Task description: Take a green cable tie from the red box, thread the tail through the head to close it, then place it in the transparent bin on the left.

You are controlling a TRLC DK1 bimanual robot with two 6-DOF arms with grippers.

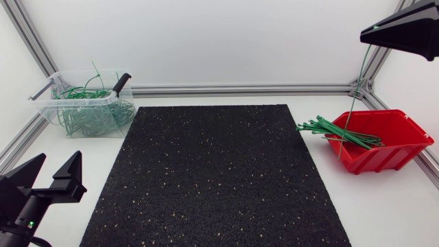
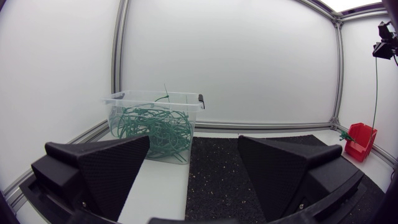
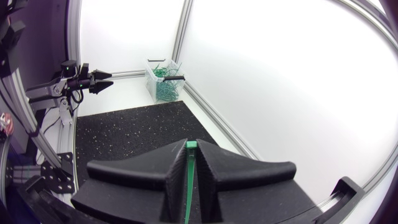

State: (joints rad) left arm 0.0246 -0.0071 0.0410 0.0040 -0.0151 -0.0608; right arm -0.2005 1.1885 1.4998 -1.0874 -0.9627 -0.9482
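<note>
Right hand high over red box, clamping cable tie.

Mat: your landmark, lying mid-table.

Bin: just off the mat's far left corner. You have a tangle of looped ties in it.

Box: off the mat's far right corner. A bundle of ties lies in it, with the ends reaching over the rim toward the mat.

Your left gripper: beside the mat's near left corner, fingers apart with nothing between them.

Your right gripper: high above the box, right of the mat's far edge. One cable tie is pinched between its fingers and hangs down to the box.
</note>
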